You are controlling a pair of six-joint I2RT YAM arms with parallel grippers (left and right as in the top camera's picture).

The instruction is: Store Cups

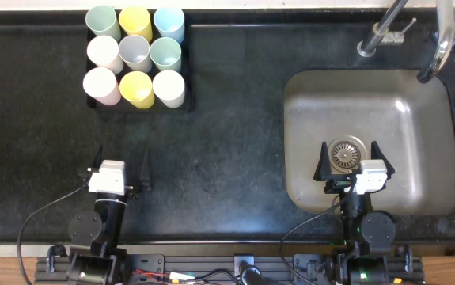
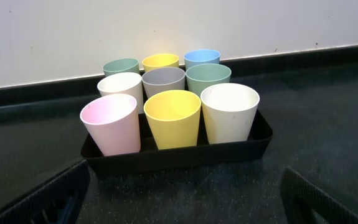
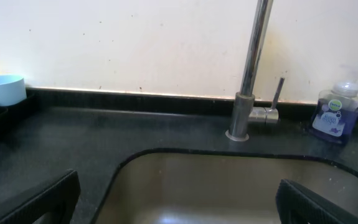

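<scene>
Left gripper [image 1: 122,166] spread, empty. Tray [image 2: 179,158] of nine upright cups [image 2: 172,118] sits straight ahead of it, near. Right gripper [image 1: 350,161], spread too, hangs over the sink [image 1: 417,119], well aside; I'd use left.

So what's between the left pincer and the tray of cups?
Nothing: bare counter separates the left pincer and the tray, seen in the top view.

Pastel cups [image 2: 164,82], black tray [image 2: 179,159], seemingly speckled worktop [image 1: 235,119]
</scene>
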